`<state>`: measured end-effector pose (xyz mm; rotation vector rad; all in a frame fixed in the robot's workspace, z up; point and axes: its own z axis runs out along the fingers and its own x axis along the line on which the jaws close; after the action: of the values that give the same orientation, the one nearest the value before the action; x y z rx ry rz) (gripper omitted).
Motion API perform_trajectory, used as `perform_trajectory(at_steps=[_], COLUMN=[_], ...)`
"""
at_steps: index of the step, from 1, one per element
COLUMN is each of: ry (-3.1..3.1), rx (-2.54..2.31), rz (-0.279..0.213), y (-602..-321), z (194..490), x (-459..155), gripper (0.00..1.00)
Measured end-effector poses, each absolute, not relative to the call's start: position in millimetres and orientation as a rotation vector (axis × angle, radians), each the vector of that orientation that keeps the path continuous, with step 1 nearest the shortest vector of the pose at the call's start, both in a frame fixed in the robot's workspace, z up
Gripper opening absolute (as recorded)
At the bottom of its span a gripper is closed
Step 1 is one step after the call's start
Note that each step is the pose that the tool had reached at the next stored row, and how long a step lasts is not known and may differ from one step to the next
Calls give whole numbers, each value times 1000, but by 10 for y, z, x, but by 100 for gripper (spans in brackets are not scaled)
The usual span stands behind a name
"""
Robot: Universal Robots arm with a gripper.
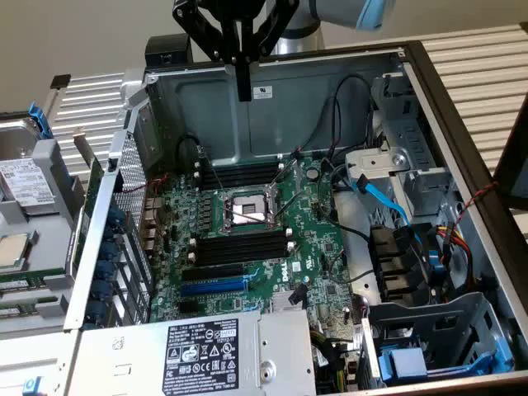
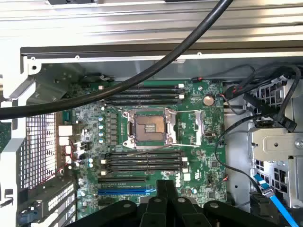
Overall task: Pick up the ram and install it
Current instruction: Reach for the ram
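Nearest me, at six o'clock in the exterior view, the grey power supply [image 1: 206,355] with its black label lies across the front of the open computer case [image 1: 206,115], and a metal drive cage [image 1: 429,346] sits at four o'clock. Off at eight o'clock, outside the case, a grey tray [image 1: 58,206] rests on the bench, and in it lies a thin green board edge that looks to be the ram [image 1: 18,284], well apart from the tool, though I cannot be sure of it from here. Further in, the green motherboard [image 1: 313,247] lies flat on the case floor. On it a blue slot [image 1: 213,286] comes first, then a bank of long black slots [image 1: 243,247], then the open processor socket [image 1: 247,208], then a second bank of black slots [image 1: 239,175] beyond it. A blue cable [image 1: 384,198] runs along at three o'clock. Farthest back, at twelve o'clock, the tool [image 1: 243,92] hangs above the case's rear wall, clenched with nothing between its fingers. From the wrist camera the same tool [image 2: 166,194] is high over the board, with a thick black hose [image 2: 142,75] crossing in front.
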<state>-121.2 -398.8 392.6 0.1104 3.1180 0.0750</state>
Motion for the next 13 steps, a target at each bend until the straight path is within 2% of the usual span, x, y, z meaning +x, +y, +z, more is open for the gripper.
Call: perform_trajectory(at_steps=[13], ry=[3118], rx=[110], rz=[75], y=[-3987], z=[3926], x=[-1215], gripper=[11])
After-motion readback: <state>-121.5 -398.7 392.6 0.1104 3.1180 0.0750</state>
